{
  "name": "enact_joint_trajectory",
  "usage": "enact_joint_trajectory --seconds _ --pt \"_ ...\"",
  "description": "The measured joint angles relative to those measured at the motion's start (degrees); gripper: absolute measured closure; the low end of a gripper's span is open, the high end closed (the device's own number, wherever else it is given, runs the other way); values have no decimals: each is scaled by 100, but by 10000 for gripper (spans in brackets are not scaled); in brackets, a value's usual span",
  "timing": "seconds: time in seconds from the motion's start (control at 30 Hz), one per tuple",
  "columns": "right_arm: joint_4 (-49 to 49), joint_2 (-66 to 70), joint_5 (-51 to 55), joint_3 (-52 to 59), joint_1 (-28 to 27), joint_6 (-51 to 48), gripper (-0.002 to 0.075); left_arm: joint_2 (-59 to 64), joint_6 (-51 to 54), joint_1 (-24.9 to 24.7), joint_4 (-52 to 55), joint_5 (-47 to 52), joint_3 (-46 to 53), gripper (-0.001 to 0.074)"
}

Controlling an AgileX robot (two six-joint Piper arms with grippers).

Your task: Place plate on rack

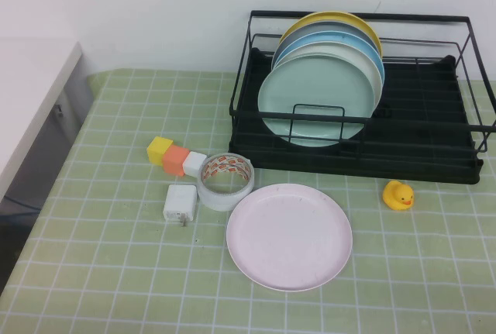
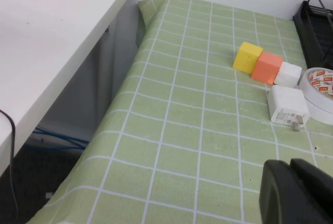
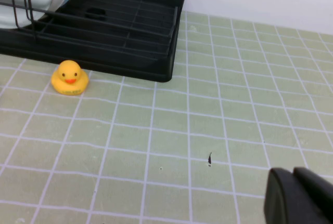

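Observation:
The pale pink plate [image 1: 289, 235] lies flat on the green checked cloth at the front middle of the table. The black wire rack [image 1: 403, 129] stands behind it at the back right and holds mint-green [image 1: 314, 101], white, blue and yellow plates upright. The rack's corner also shows in the right wrist view [image 3: 119, 31]. My left gripper [image 2: 291, 174] is shut and empty over the cloth near the table's left front, out of the high view. My right gripper [image 3: 294, 182] is shut and empty over the cloth at the right front. Neither is near the pink plate.
A tape roll [image 1: 225, 180], a white charger [image 1: 180, 203] and yellow, orange and white cubes [image 1: 175, 156] lie left of the pink plate. A rubber duck [image 1: 397, 194] sits in front of the rack. A white counter [image 2: 47, 37] borders the table's left edge.

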Motion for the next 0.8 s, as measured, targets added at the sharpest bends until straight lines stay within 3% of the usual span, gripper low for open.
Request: enact_joint_trajectory --seconds 0.53,0.63,0.8 --pt "30 0 0 0 0 0 716 0 -396 0 -337 -46 0 737" --pt "41 0 0 0 0 0 716 0 -524 0 -895 -107 0 736" --pt "285 0 0 0 0 0 716 0 -1062 0 -2774 -156 10 737"
